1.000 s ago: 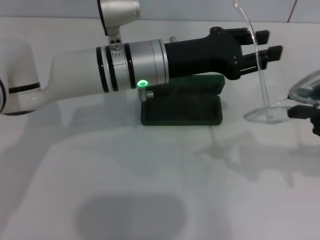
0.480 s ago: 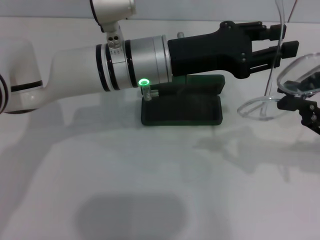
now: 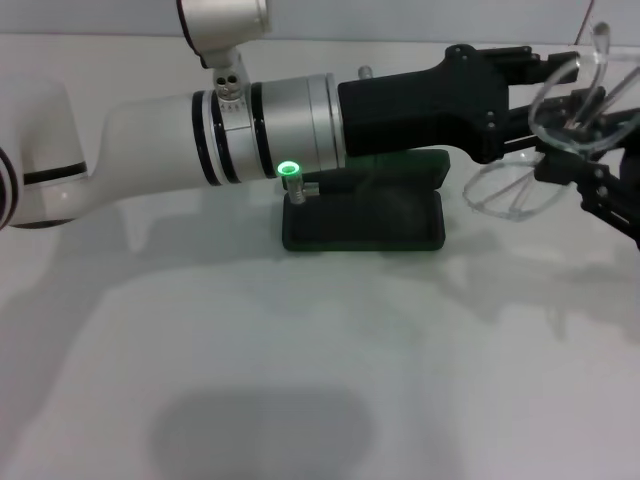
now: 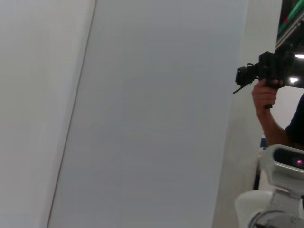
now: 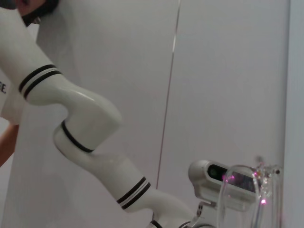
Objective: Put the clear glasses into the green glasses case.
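The clear glasses [image 3: 512,196] hang tilted in the air at the right of the head view, just right of the green glasses case [image 3: 362,222]. The case stands open on the white table, lid up behind it. My right gripper [image 3: 565,172] comes in from the right edge and is shut on the glasses near one lens. Across the case from the left reaches my left arm, and its black gripper [image 3: 545,95] sits at the upper lens, partly behind it. The right wrist view shows the glasses [image 5: 256,190] close up as a clear outline.
The white table [image 3: 300,380] spreads wide in front of the case. In the left wrist view a person's hand holds a black device [image 4: 262,76] by a wall. My left arm [image 5: 95,142] and its wrist camera show in the right wrist view.
The right gripper has moved left, tipping the glasses toward the left gripper. The left gripper has shifted slightly right and up.
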Available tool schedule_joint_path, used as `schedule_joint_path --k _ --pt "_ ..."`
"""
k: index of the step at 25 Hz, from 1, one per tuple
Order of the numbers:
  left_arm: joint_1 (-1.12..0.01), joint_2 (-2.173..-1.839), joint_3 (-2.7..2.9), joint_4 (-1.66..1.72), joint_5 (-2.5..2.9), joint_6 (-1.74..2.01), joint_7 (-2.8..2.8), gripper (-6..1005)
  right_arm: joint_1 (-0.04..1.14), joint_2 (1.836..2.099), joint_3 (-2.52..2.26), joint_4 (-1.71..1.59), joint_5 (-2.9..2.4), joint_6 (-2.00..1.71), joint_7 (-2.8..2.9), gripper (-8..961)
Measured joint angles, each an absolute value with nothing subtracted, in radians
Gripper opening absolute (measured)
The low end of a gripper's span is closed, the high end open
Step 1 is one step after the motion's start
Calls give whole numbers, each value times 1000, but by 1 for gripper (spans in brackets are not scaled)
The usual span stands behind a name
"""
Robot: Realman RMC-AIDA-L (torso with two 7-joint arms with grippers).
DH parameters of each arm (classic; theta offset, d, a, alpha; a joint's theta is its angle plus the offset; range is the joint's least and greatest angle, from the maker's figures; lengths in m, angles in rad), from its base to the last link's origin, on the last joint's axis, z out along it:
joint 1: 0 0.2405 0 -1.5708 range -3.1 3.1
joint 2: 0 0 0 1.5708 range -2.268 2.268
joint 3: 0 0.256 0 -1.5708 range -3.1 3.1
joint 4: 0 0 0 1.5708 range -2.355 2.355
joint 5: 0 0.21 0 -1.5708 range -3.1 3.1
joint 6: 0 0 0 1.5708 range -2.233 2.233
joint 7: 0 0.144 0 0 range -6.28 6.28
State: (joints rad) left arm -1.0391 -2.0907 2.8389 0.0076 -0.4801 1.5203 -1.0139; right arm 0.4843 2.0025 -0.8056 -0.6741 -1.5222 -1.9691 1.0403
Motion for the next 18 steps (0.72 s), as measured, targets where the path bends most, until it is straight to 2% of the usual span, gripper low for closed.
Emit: schedule_joint_path --k 12,18 --pt "-1019 -2091 2831 -2 -509 1517 -989 549 492 1999 -807 -690 -1538 -1936 1096 107" --pt "-967 -2090 2831 -48 -663 1476 -939 551 488 1999 -810 -718 -1551 -1941 1117 107"
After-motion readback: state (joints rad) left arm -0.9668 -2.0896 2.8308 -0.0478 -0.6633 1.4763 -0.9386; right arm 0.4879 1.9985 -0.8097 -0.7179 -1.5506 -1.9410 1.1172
